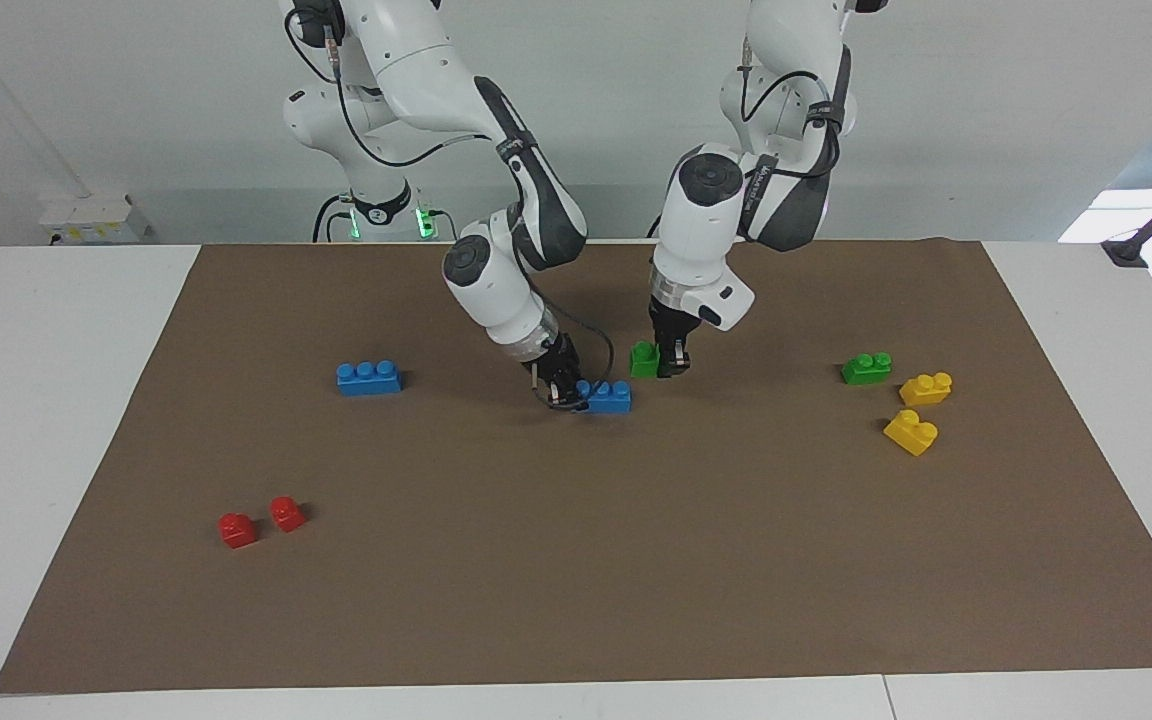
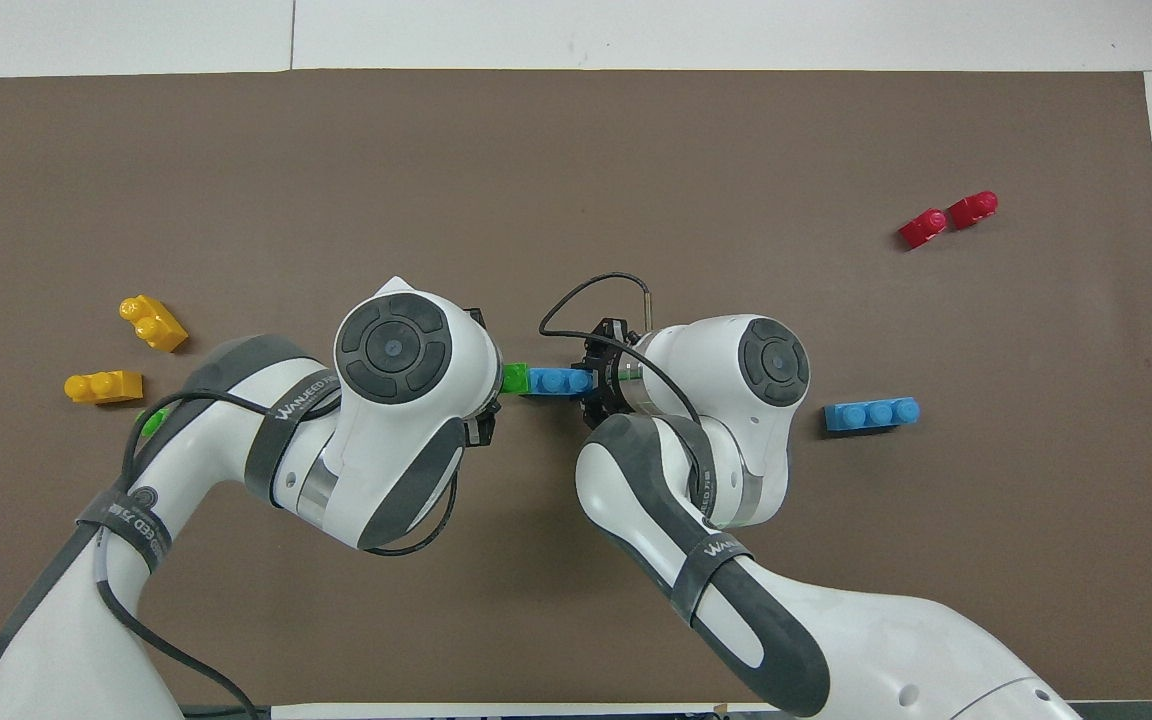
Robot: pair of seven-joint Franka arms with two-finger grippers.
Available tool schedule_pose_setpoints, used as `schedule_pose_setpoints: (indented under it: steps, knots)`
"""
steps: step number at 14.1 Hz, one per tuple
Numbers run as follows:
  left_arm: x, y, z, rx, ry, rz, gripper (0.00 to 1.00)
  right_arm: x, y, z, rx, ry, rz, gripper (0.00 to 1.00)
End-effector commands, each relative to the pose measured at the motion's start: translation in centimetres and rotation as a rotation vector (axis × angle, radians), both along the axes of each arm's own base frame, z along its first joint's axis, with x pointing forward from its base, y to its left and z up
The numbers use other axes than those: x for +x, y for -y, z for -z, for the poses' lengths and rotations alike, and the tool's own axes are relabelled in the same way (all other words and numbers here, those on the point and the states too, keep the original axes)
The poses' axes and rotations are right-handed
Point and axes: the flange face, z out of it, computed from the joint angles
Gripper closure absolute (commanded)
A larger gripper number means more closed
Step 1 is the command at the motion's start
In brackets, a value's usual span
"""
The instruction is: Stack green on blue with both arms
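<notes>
Grippers met near the middle of the brown mat (image 1: 576,560): the left gripper (image 1: 671,365) pinched a green brick (image 1: 644,360) in the air, just beside a blue brick (image 1: 608,397) pinched at one end by the right gripper (image 1: 561,390), low over the mat.
</notes>
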Motion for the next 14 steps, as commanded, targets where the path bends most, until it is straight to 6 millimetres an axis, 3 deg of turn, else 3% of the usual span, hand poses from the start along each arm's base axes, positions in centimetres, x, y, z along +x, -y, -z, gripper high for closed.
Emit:
schedule_pose_setpoints:
  steps: [1,4,7,11,14]
  knots:
    - [-0.2,1.2,1.9,0.020,0.037,-0.033,1.00,-0.6,0.7,1.0,-0.004,0.013,-0.005,1.00]
    - [-0.5,2.1,2.5,0.022,0.038,-0.026,1.00,-0.6,0.7,1.0,-0.004,0.015,-0.004,1.00]
    - [-0.8,3.2,4.2,0.039,0.044,-0.028,1.00,-0.6,0.8,1.1,-0.005,0.013,-0.004,1.00]
    - [-0.5,3.7,3.5,0.031,0.057,-0.026,1.00,-0.6,0.8,1.1,-0.005,0.014,-0.006,1.00]
    - [-0.8,4.5,5.0,0.050,0.065,0.005,1.00,-0.6,0.8,1.1,-0.005,0.013,-0.004,1.00]
